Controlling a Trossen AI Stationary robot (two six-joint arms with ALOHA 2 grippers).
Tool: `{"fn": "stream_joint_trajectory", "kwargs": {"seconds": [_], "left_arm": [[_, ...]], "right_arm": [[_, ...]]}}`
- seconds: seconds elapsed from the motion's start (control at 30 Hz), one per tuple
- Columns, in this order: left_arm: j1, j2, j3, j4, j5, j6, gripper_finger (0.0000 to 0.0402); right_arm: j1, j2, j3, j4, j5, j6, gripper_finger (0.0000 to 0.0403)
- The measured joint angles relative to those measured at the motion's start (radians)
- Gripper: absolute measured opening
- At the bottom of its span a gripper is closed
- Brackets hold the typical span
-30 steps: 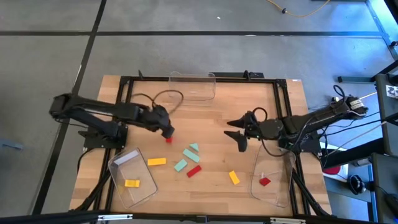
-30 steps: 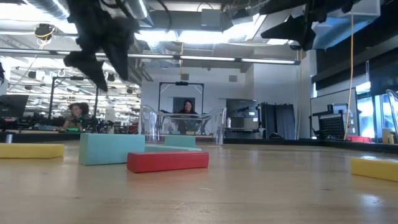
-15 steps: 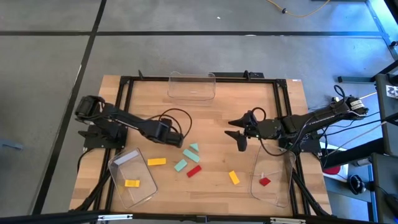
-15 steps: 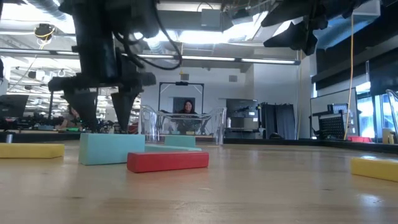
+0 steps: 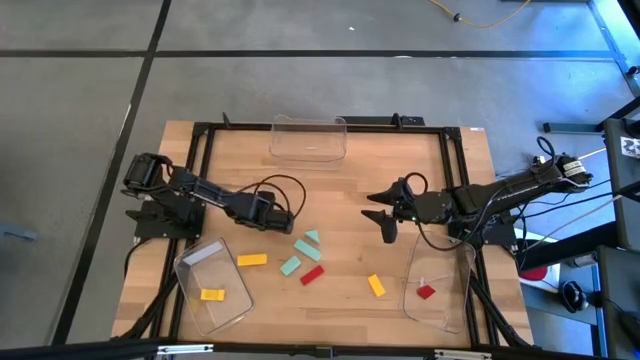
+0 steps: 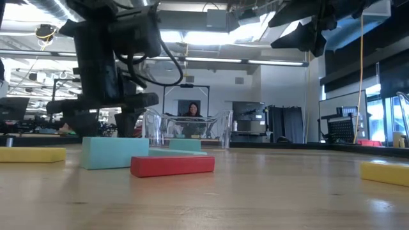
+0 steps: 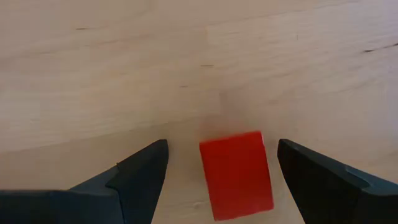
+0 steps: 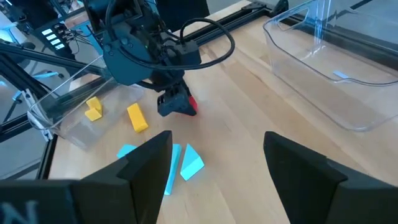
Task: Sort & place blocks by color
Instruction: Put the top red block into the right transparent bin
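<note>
1. High view: The left gripper (image 5: 283, 217) is seen low over the wooden bench (image 5: 330, 190), left of centre, with its arm stretched in from the left edge. The right gripper (image 5: 388, 222) is held right of centre. Just right of the left gripper three mint-green blocks (image 5: 308, 240), a red bar (image 5: 312, 275) and a yellow bar (image 5: 252, 260) are scattered near the middle of the frame; another yellow block (image 5: 376, 285) lies lower right of them. A yellow block (image 5: 211, 295) is seen inside the clear bin at lower left (image 5: 190, 268), and a red block (image 5: 425, 292) inside the clear bin at lower right (image 5: 455, 310). A third clear bin (image 5: 309, 122) stands at the top centre.

2. Low view: The left gripper (image 6: 102, 121) is set down to the bench at the left of the frame, behind a mint-green block (image 6: 115, 153). The red bar (image 6: 172, 165) lies in front at centre.

3. Left wrist view: The jaws are spread wide, and a red block (image 7: 236, 175) sits on the bench between the two fingers (image 7: 140, 174) with clear gaps on both sides; nothing is gripped.

4. Right wrist view: The right gripper's fingers (image 8: 149, 163) are parted with nothing between them. The left gripper (image 8: 176, 104) is seen at centre left, above the red block (image 8: 191, 104).
</note>
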Motion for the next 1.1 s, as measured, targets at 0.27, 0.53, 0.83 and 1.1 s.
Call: {"fn": "stream_joint_trajectory", "kwargs": {"seconds": [0.27, 0.53, 0.83, 1.1], "left_arm": [[-0.003, 0.001, -0.005, -0.009, 0.004, 0.014, 0.0238], [0.0, -0.073, -0.011, -0.002, 0.016, 0.171, 0.0118], [0.043, -0.448, -0.01, 0.073, -0.089, 0.645, 0.0118], [0.139, -0.628, -0.007, 0.484, 0.312, 1.02, 0.0118]], "right_arm": [[0.0, 0.0, 0.0, 0.0, 0.0, -0.002, 0.0255], [0.0, 0.0, 0.0, 0.002, 0.0, -0.001, 0.0255], [0.0, 0.0, 0.0, 0.078, -0.03, 0.063, 0.0255], [0.0, 0.018, 0.0, 0.223, -0.13, -0.276, 0.0255]]}}
